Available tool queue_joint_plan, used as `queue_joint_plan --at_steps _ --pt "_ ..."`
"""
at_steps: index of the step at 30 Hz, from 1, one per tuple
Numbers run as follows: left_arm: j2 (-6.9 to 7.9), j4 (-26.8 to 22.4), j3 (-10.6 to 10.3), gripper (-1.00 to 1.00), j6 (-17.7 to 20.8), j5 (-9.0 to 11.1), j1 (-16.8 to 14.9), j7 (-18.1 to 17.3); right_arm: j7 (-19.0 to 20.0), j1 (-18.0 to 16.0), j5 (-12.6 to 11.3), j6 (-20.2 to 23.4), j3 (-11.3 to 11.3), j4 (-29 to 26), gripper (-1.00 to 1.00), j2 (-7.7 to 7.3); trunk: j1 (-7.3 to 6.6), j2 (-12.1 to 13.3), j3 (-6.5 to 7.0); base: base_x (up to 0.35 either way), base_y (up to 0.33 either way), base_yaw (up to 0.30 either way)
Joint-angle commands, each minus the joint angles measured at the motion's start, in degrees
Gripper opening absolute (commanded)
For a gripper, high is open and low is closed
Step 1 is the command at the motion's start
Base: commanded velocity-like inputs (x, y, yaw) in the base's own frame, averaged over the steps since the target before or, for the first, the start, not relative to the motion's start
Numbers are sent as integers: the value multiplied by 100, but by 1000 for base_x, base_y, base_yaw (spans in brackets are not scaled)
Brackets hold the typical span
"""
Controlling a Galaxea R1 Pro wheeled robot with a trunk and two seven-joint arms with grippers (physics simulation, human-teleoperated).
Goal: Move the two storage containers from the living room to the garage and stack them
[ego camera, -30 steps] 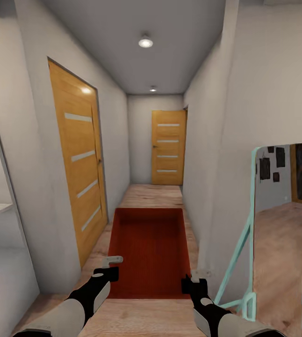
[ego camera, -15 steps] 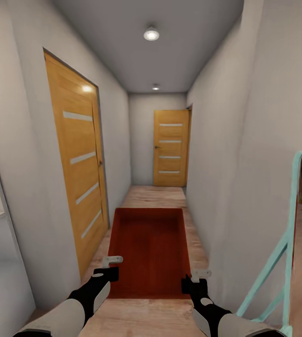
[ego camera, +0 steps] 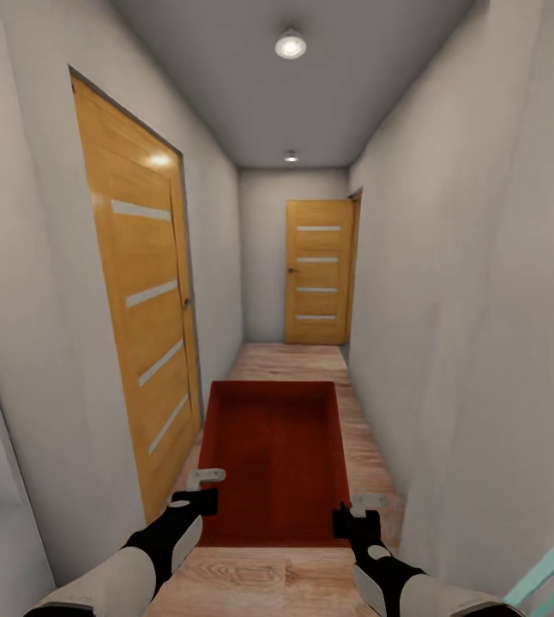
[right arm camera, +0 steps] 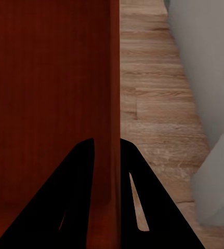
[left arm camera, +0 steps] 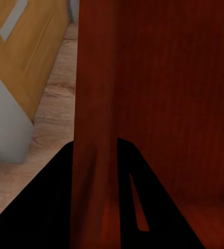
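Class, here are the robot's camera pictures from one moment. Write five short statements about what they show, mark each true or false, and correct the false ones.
1. Both grippers clamp walls of the storage container: left gripper, right gripper. True.
2. The container rests on a concrete floor. False: it is held above light wood planks.
3. A wooden door stands shut at the corridor's far end. True.
4. The side door on the robot's left is wide open. False: it is shut.
5. The container is full of boxes. False: it is empty.

A narrow home hallway: white walls (ego camera: 474, 283), wood-plank floor (ego camera: 290, 364), two orange panelled doors (ego camera: 144, 300), ceiling lights (ego camera: 291, 44).
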Motion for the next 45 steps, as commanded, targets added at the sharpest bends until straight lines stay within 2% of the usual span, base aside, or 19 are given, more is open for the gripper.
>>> queue_joint_plan --at_steps 1,20,45 --pt "4 -25 382 -100 43 70 -8 61 -41 -2 -188 -44 -190 5 -100 -27 4 -7 -9 322 134 0" --pt "4 -1 383 -100 82 78 -8 63 -36 -2 -188 -49 -190 5 -100 -27 4 -7 -9 322 108 0" --pt "4 6 382 -100 95 79 -8 70 -39 -2 -188 -49 -190 5 -100 -27 4 -7 -9 323 6 0"
